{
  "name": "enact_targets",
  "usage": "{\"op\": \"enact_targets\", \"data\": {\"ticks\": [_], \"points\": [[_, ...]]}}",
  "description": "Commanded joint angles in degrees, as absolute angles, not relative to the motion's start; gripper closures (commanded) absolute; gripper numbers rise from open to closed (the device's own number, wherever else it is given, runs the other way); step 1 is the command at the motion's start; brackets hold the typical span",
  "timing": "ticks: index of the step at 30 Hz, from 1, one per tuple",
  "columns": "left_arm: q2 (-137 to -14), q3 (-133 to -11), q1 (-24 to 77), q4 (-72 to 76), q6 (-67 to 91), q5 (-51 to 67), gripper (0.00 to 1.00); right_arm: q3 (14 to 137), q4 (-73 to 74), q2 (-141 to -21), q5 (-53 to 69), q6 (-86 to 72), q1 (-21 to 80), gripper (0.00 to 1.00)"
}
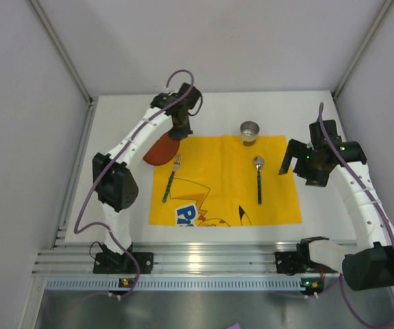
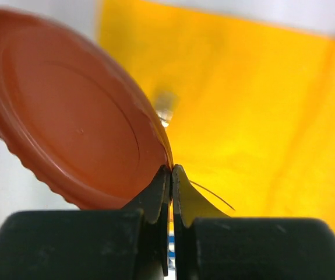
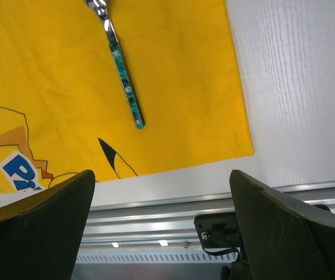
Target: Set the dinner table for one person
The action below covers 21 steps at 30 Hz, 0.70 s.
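The left gripper [image 2: 171, 169] is clenched on the rim of a red-brown plate [image 2: 68, 116]. In the left wrist view its two fingers meet almost completely, with only the thin edge of the plate between them. The plate is tilted, not flat. From above it is at the far left corner of the yellow cloth [image 1: 224, 185], partly over the cloth and partly over the white surface. I cannot tell if its lower edge touches the bench [image 1: 320, 123] or is a little above it.

The bench is the big white top that fills the middle of the top view, between the pale grey walls [image 1: 18, 103]. The ribbed aluminium rail [image 1: 197, 260] runs along its near edge, where the two arms are fixed. The cloth lies flat in the centre of the bench.

On the cloth a fork [image 1: 170, 179] lies at the left side and a spoon [image 1: 258, 177] at the right side, both with green handles that point to the near edge. A small metal cup [image 1: 250, 130] stands upright at the far edge of the cloth.

The right gripper [image 3: 161, 175] is released, with its fingers wide apart and nothing between them. It hangs over the right edge of the cloth, near the spoon but not touching it
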<state>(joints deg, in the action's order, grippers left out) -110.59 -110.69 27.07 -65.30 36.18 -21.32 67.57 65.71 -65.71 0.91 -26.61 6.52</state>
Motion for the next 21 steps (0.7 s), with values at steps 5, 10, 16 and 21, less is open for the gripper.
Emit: {"op": "enact_targets", "data": {"ticks": [5, 10, 16, 21], "points": [[-128.92, -129.01, 44.64, -71.19, 40.87, -13.36, 1.0, 69.17, 68.29, -60.3, 0.26, -27.51, 5.54, 0.0], [-133.41, -130.61, 48.95, -66.98, 41.57, -9.32, 1.0, 67.33, 69.87, -57.84, -1.14, -26.98, 5.54, 0.0], [-136.84, -130.08, 50.54, -63.11, 42.89, -5.37, 1.0, 65.74, 71.28, -55.81, -1.93, -26.54, 5.89, 0.0], [-137.63, -126.57, 52.38, -57.32, 43.42, -0.27, 0.9, 65.83, 71.81, -55.37, -2.9, -26.28, 6.68, 0.0]]}}
